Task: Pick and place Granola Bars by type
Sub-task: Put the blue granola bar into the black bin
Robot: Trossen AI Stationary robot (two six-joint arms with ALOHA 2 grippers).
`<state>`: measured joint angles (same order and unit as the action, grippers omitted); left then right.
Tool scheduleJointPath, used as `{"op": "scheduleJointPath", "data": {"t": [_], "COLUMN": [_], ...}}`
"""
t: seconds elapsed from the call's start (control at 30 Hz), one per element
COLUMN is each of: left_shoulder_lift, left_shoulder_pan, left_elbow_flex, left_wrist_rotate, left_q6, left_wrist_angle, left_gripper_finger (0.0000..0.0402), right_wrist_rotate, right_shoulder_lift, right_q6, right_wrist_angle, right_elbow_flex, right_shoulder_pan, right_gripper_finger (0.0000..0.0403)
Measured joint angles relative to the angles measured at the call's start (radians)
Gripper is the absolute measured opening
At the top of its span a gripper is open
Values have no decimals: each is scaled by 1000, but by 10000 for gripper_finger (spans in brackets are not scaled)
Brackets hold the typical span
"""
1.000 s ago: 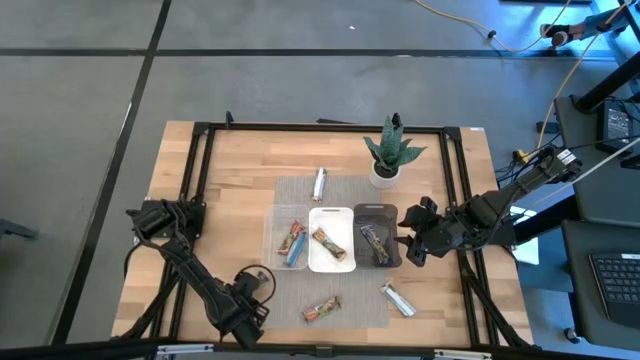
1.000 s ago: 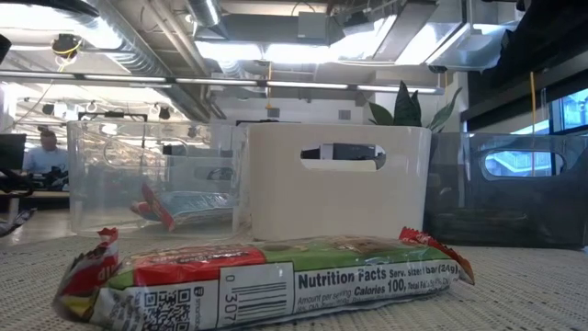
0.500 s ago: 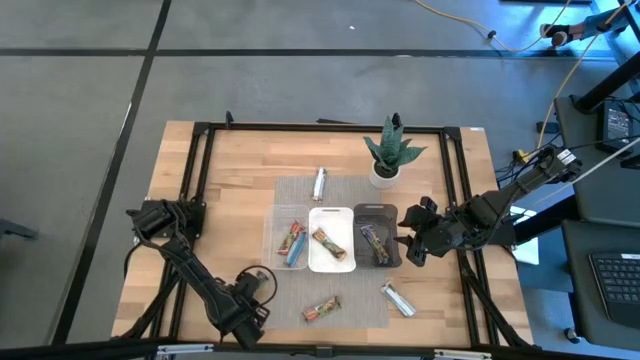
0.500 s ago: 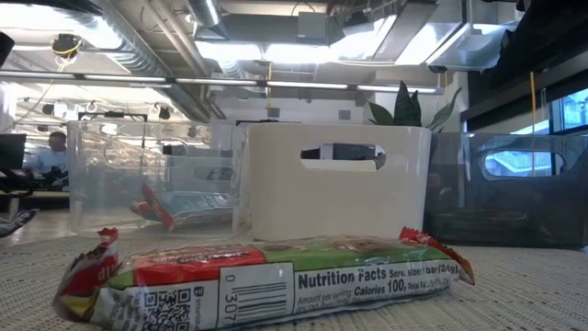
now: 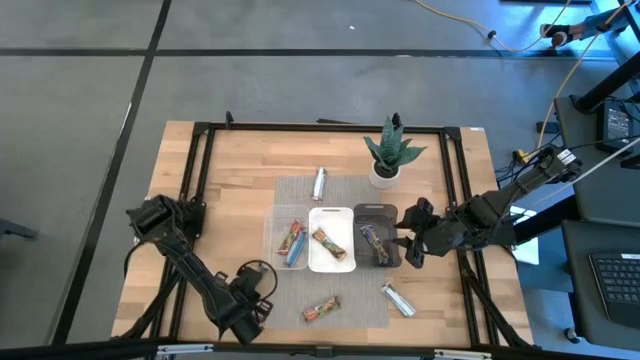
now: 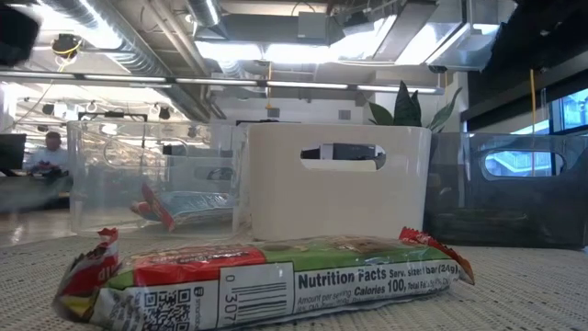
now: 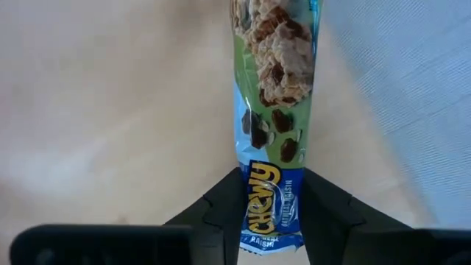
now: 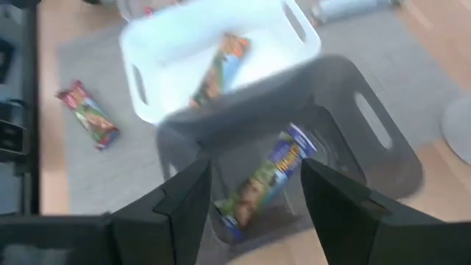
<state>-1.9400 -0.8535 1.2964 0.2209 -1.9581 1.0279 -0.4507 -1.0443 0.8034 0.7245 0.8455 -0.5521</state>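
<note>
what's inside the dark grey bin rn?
One purple-green granola bar lies in the dark grey bin. The right end effector, open above it, hides some of the bin's floor.

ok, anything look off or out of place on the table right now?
Nothing damaged or spilled. Three bars lie loose on the table: silver ones and, and a red-green one. The left gripper is shut on a blue-green bar.
</note>
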Motion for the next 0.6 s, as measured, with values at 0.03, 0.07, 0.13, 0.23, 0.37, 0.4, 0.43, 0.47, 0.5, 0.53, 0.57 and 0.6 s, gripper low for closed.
{"op": "scheduleJointPath", "data": {"t": [0.03,0.07,0.13,0.23,0.37,0.4,0.43,0.47,0.5,0.53,0.57,0.6], "left_shoulder_lift": [20,38,70,135,212,232,249,265,277,288,298,307], "left_shoulder_pan": [0,0,0,1,5,7,10,17,26,37,48,61], "left_elbow_flex": [1,2,2,3,3,3,3,3,3,4,4,4], "left_wrist_rotate": [40,80,191,414,578,592,606,622,639,658,677,693], "left_q6": [3,7,30,95,186,211,243,285,334,390,451,515], "left_wrist_angle": [0,-4,-13,-48,-116,-138,-160,-187,-221,-254,-288,-327], "left_gripper_finger": [101,101,101,101,101,101,101,101,101,101,101,102], "right_wrist_rotate": [0,-2,-27,-54,-32,-20,-14,-8,-3,-3,-2,-2], "right_shoulder_lift": [0,0,-1,-4,-4,-4,-4,-4,-4,-4,-4,-4], "right_q6": [-21,-44,-93,-181,-293,-314,-331,-345,-361,-371,-393,-416], "right_wrist_angle": [-30,-65,-154,-306,-449,-473,-494,-508,-521,-536,-549,-566], "right_elbow_flex": [0,0,0,0,0,0,0,0,0,0,0,0], "right_shoulder_pan": [0,0,0,0,0,0,0,0,0,0,3,4], "right_gripper_finger": [213,214,214,214,214,214,214,214,214,214,214,214]}}
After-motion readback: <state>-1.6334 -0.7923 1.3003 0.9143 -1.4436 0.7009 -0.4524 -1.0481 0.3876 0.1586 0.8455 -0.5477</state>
